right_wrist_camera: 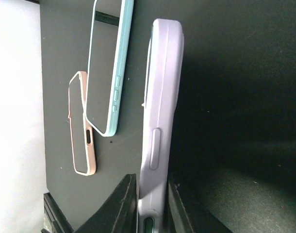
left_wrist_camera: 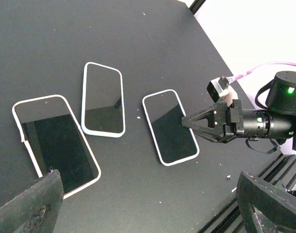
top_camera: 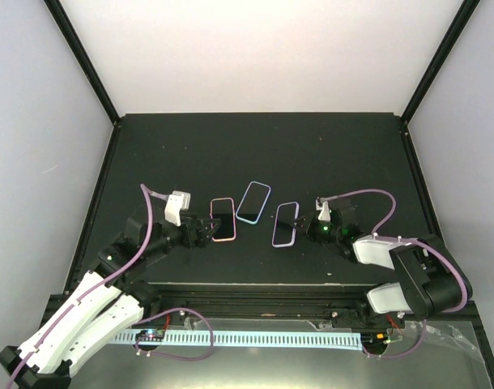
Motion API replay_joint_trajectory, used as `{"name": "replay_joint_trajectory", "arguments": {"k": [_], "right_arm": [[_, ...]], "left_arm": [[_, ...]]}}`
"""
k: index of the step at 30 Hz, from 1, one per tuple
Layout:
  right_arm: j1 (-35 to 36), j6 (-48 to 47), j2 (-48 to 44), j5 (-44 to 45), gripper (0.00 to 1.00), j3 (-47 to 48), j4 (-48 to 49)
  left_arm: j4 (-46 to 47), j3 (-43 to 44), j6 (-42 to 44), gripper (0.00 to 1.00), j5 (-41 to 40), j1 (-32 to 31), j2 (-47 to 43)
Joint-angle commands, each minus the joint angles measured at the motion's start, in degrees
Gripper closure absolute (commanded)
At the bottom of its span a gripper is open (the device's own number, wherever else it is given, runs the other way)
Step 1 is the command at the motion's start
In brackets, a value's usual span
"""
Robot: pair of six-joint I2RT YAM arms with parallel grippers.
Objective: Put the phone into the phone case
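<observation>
Case [top_camera: 286, 224] lies on black desk [top_camera: 255, 146] between white walls [top_camera: 255, 49]; right gripper [right_wrist_camera: 151, 184] pinches it, left gripper [top_camera: 203, 229] released.

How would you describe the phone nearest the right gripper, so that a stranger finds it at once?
Three cased phones lie in a loose row on the black table. The lavender-rimmed phone is the rightmost, one edge between the fingers of the right gripper. Its neighbours are the light blue-rimmed phone and the pink-rimmed phone.

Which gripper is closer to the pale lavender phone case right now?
Right. The right gripper straddles one long side of the pale lavender phone case. The left gripper sits further off, beside the pink-rimmed phone, jaws open.
</observation>
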Motion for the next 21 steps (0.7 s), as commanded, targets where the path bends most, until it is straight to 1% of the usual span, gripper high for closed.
{"name": "replay_joint_trajectory", "arguments": {"k": [1,4,6,12,17,19,20,21], "right_arm": [[-0.53,-1.63,-0.57,-0.87,0.79,0.76,3.61],[-0.56,-2.12,-1.59,-0.12,0.72,1.27,1.08],[-0.54,-2.89,-2.70,0.75,0.66,2.12,-2.30],[-0.52,-6.25,-8.42,2.36,0.40,4.32,-13.80],[-0.53,-9.96,-19.77,5.70,0.23,7.14,-25.95],[-0.53,-11.08,-24.65,8.02,0.06,8.77,-30.79],[-0.53,-11.57,-26.90,9.31,0.01,9.83,-33.35],[-0.53,-12.17,-29.01,10.41,0.00,10.98,-35.82]], "left_arm": [[-0.65,1.80,0.96,0.01,-0.73,0.11,-0.62],[-0.44,1.89,0.97,0.01,-0.60,0.09,-0.26],[0.10,2.17,0.84,0.01,-0.09,0.10,0.17],[1.22,3.28,0.18,0.01,0.12,0.11,1.17],[1.37,4.05,-0.11,0.01,0.02,0.10,1.35],[1.86,4.52,-1.26,0.01,0.12,0.16,1.14],[2.14,4.85,-1.81,0.01,0.20,0.14,1.18],[2.40,5.34,-2.35,0.01,0.23,0.18,1.11]]}}
